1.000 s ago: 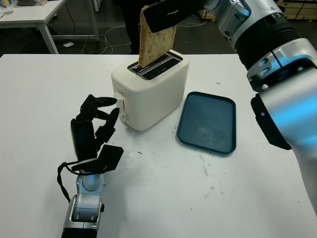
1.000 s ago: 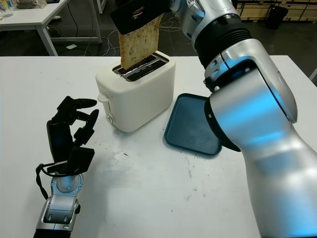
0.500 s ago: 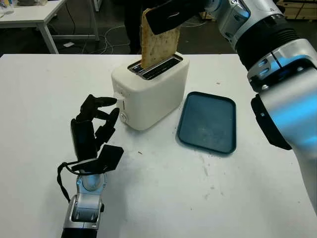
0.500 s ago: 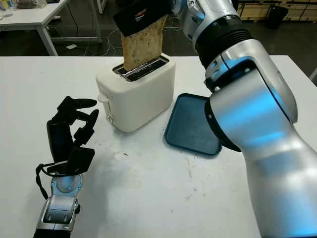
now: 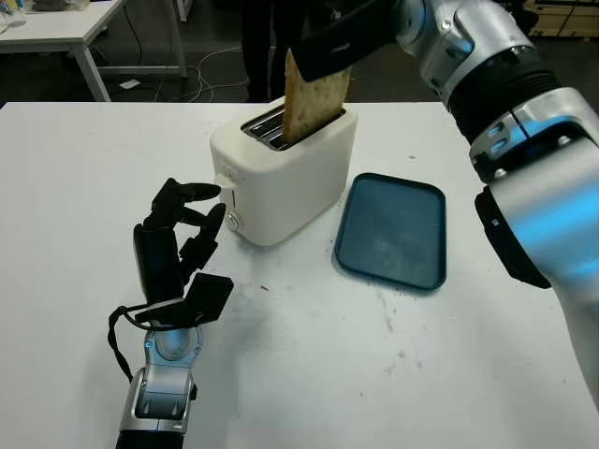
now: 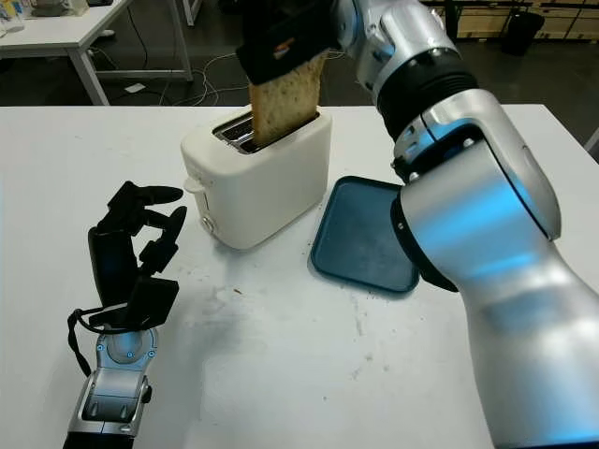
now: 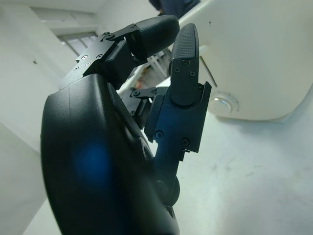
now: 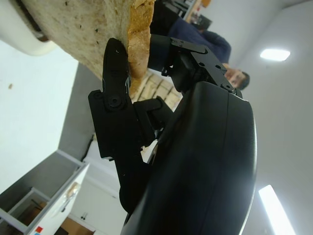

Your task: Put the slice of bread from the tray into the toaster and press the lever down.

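Observation:
A cream two-slot toaster stands mid-table with its lever on the end facing my left hand. A brown slice of bread stands upright with its lower edge inside the toaster's right-hand slot. My right hand is shut on the slice's top edge above the toaster; the bread shows between its fingers up close. My left hand hovers over the table just left of the toaster with fingers curled, holding nothing. The dark blue tray lies right of the toaster.
A person stands beyond the table's far edge, behind the toaster. Another white table stands at the back left. Crumbs dot the white tabletop in front of the tray.
My right hand has carried the slice to the right and downward, from over the toaster's left slot area into the right-hand slot. My left hand has not moved.

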Action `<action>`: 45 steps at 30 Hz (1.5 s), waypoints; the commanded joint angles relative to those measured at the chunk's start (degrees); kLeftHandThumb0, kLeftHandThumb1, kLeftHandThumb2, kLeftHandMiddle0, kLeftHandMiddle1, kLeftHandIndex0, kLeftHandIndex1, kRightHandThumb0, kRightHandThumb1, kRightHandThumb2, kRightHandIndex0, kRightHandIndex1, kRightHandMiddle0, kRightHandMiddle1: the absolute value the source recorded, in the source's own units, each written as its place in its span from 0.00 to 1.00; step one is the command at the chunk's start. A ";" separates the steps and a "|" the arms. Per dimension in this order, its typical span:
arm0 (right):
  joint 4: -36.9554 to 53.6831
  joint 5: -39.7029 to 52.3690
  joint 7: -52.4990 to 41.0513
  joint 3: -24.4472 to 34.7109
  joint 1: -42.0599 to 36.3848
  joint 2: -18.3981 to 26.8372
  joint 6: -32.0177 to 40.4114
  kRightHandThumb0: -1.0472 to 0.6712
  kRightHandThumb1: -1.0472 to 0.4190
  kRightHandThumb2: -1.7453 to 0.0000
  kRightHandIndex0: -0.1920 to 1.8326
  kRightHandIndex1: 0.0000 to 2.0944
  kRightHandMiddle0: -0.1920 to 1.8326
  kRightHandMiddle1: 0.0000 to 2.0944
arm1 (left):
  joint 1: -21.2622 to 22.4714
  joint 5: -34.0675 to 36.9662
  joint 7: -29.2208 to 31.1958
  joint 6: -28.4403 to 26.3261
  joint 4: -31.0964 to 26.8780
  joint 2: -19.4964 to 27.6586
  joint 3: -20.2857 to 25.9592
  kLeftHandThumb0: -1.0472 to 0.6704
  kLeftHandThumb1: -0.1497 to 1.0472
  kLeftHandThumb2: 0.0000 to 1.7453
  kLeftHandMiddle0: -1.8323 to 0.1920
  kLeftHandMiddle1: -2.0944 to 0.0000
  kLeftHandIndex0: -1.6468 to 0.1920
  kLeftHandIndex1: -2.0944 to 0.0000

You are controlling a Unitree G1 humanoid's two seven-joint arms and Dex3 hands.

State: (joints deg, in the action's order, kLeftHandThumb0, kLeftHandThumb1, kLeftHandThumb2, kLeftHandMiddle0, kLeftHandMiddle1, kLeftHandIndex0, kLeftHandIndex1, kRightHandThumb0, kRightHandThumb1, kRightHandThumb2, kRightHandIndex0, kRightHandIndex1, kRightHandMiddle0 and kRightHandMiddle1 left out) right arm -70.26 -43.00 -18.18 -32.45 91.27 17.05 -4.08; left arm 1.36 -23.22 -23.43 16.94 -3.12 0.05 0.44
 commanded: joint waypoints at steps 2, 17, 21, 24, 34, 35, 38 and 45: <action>-0.81 0.27 0.68 -0.01 -1.23 0.42 -1.18 0.39 0.09 0.82 0.56 0.83 0.41 0.82 | -0.17 -0.25 -0.59 0.82 -0.55 0.01 -0.12 0.36 0.89 0.14 0.61 0.28 0.58 0.50; -0.94 1.07 1.24 0.82 -1.47 -1.04 -1.99 0.38 0.09 0.81 0.55 0.83 0.41 0.83 | -0.22 -0.50 -0.90 0.36 -0.64 -0.37 -0.28 0.36 0.89 0.13 0.61 0.28 0.58 0.50; -0.73 1.17 1.09 0.92 -1.17 -1.57 -2.25 0.38 0.09 0.81 0.56 0.83 0.43 0.83 | -0.24 -0.74 -1.11 0.23 -0.58 -0.43 -0.43 0.36 0.89 0.14 0.60 0.29 0.58 0.50; -0.52 2.00 0.68 1.70 -1.09 -2.04 -2.54 0.39 0.09 0.82 0.57 0.83 0.44 0.83 | -0.25 -0.70 -1.22 0.29 -0.49 -0.35 -0.52 0.36 0.89 0.14 0.60 0.29 0.58 0.50; -0.47 2.31 0.39 1.77 -1.25 -3.01 -2.44 0.38 0.09 0.80 0.52 0.83 0.38 0.83 | -0.45 -1.21 -1.67 0.28 -0.67 -0.32 -0.76 0.35 0.89 0.14 0.60 0.28 0.57 0.50; -0.46 2.37 0.31 1.78 -1.30 -3.00 -2.63 0.39 0.09 0.80 0.53 0.83 0.39 0.83 | -0.48 -1.15 -1.67 0.23 -0.73 -0.40 -0.78 0.35 0.89 0.14 0.60 0.28 0.57 0.50; -0.47 2.38 0.29 1.69 -1.30 -3.03 -2.65 0.39 0.09 0.80 0.53 0.83 0.40 0.83 | -0.53 -1.16 -1.67 0.00 -0.92 -0.52 -0.84 0.35 0.89 0.14 0.60 0.28 0.57 0.50; -0.52 2.54 -0.07 1.77 -1.41 -2.89 -2.80 0.38 0.09 0.79 0.55 0.83 0.44 0.83 | -0.55 -1.40 -1.70 0.41 -0.59 -0.37 -0.76 0.36 0.89 0.14 0.60 0.28 0.57 0.50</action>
State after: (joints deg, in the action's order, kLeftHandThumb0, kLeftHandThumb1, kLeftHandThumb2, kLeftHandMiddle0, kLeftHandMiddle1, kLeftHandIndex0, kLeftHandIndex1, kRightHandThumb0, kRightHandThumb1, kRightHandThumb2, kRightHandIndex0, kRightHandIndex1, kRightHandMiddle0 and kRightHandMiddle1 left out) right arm -71.12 -41.32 -17.73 -31.03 90.53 14.29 -6.15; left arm 1.13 -24.48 -24.75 16.94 -3.12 -0.40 -0.29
